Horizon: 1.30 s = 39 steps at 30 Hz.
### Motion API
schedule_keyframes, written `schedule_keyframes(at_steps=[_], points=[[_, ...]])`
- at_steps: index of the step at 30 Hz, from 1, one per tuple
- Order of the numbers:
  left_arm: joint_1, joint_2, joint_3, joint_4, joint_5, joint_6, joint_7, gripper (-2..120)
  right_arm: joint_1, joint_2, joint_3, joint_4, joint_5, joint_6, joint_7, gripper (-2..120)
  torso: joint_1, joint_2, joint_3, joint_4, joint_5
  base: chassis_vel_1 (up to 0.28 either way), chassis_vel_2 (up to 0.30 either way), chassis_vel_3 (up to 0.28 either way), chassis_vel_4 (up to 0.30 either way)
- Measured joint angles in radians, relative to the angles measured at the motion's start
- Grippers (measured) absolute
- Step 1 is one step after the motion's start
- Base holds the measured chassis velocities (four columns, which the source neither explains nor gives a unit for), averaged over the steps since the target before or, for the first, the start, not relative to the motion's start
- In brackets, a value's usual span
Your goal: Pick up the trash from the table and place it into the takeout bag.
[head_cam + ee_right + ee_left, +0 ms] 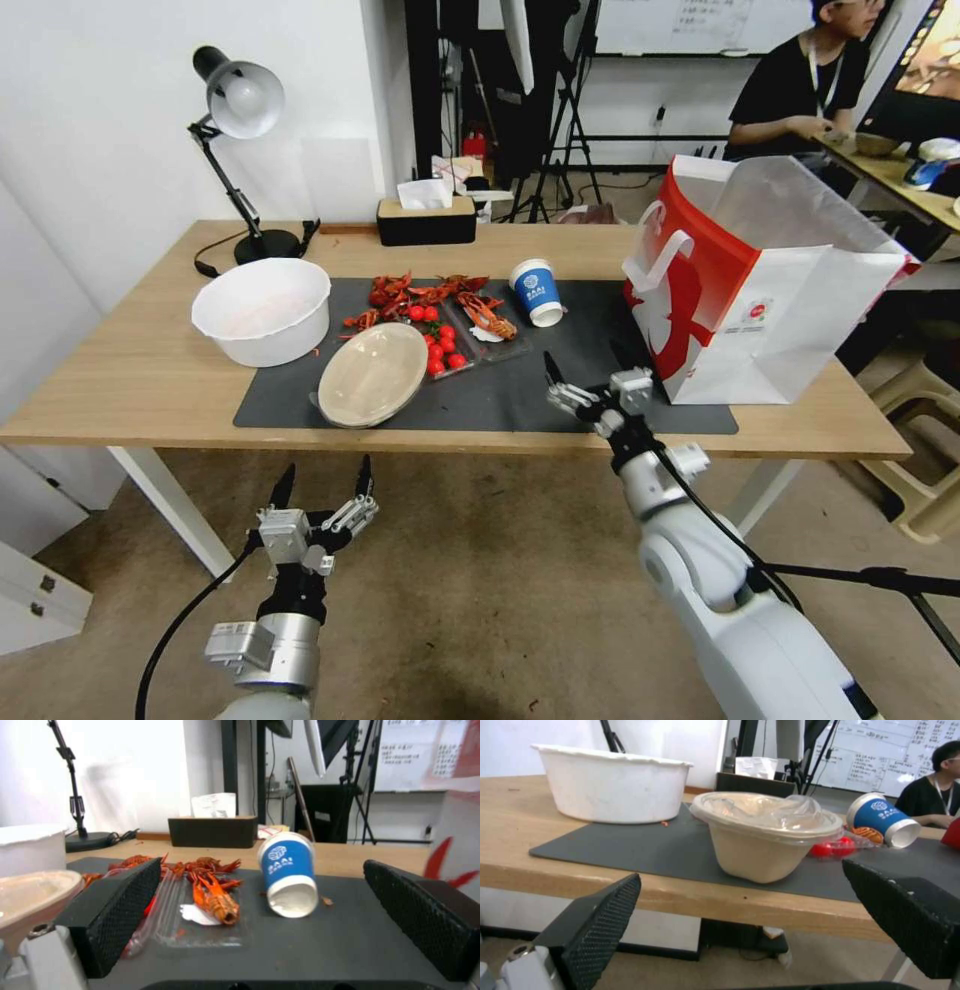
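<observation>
Centrally on the dark mat [600,400] of the surface [140,380]: a blue-and-white paper cup [537,291] tipped on its side, white base turned toward the near edge, just beside a clear tray of crayfish [485,320] and cherry tomatoes [440,345]. Nearer the front edge of the mat, a beige plate-like bowl [373,374] with a clear plastic film across its top, tilted in the head view; behind it and to the left, a big white bowl [262,308], not part of the trash. At the right end of the surface, the white-and-red takeout bag [760,290], upright, mouth open upward, strap handle [668,255] hanging on the left side. Right gripper [590,385] poised over the near right part of the mat, fingers spread wide, nothing held; aimed along the mat at the paper cup [289,884], which lies between the two black pads [112,911] in the right wrist view but well beyond them. Left gripper [322,492] parked below and in front of the surface edge, likewise spread wide and empty, facing the beige bowl [765,836]. Likely step in hand: reach for the paper cup. For a clean grasp: advance low and level, straddle the cup across its round body rather than its open mouth, close gently to avoid crushing thin paper, and keep the left pad clear of the crayfish tray [200,922] lying close alongside. For the drop: lift well above the bag rim before moving across.
</observation>
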Motion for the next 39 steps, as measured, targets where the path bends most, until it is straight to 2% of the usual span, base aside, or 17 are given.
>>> schedule_keyframes(at_steps=[6,14,23,39], points=[[-0.005,-0.003,0.0,0.005,0.001,0.003,0.0,100,0.13,-0.007,-0.059,-0.059,0.053,-0.093,0.049,100,0.0,0.0,0.0,-0.0002,-0.0001,0.0,0.0,0.0,0.0],[-0.005,-0.004,-0.007,0.009,0.001,0.006,-0.001,100,0.289,-0.01,-0.128,-0.153,0.107,-0.157,0.099,100,0.0,0.0,0.0,0.0,0.0001,0.0,0.0,0.0,0.0],[-0.004,-0.008,-0.011,0.012,0.0,0.006,-0.002,100,0.463,0.031,-0.202,-0.281,0.143,-0.243,0.176,100,0.0,0.0,0.0,0.0,-0.0001,0.0,0.0,0.0,0.0],[-0.003,-0.008,-0.018,0.015,-0.005,0.007,-0.003,100,0.604,0.102,-0.246,-0.447,0.161,-0.398,0.275,100,0.0,0.0,0.0,-0.0001,-0.0001,0.0,0.0,0.0,0.0]])
